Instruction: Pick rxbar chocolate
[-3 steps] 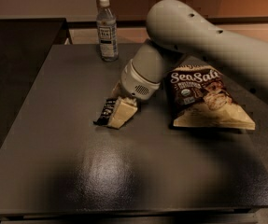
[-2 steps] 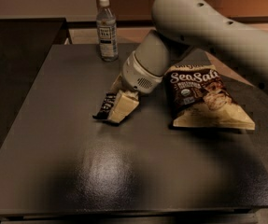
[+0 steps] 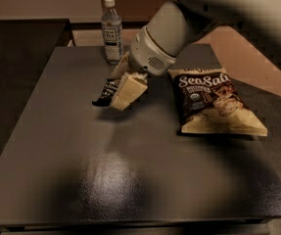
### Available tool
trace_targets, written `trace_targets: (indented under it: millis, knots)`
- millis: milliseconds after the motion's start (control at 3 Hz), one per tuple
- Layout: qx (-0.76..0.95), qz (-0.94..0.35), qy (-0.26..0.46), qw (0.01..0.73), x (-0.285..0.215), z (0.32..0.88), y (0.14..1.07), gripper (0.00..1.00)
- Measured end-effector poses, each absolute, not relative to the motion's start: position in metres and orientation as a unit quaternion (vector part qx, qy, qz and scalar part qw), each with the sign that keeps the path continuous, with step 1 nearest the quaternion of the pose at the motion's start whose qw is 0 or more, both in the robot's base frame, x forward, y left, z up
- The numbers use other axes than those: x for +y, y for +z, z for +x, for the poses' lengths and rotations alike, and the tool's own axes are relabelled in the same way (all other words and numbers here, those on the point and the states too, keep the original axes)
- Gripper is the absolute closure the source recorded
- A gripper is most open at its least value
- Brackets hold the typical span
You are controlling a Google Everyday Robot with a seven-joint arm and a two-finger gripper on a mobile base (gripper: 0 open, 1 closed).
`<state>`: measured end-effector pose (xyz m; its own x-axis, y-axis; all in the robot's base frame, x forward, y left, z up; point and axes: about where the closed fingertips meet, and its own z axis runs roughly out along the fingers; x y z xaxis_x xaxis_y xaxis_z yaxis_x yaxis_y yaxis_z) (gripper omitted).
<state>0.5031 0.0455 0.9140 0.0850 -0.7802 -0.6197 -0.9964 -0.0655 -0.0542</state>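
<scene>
The rxbar chocolate (image 3: 106, 92) is a small flat black wrapper with white text. It hangs tilted between the cream fingers (image 3: 129, 89) of my gripper (image 3: 116, 94), a little above the dark table (image 3: 130, 180), left of centre. The gripper is shut on the bar. My pale arm (image 3: 218, 9) comes down from the upper right. The bar's far end is hidden behind the fingers.
A large dark-and-cream "Sea Salt" chip bag (image 3: 213, 102) lies flat to the right of the gripper. A clear water bottle (image 3: 111, 31) stands at the table's back edge, just behind the gripper. A dark counter (image 3: 17, 48) lies at the left.
My gripper has risen with the rxbar chocolate held in it, lifting the bar off the table surface. The chip bag and the bottle have not moved.
</scene>
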Motion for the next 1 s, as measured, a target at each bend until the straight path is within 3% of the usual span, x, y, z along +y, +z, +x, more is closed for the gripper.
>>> trace_targets:
  millis: [1000]
  knots:
    - [0.604, -0.724, 0.203, 0.263, 0.043, 0.5, 0.986, 1.0]
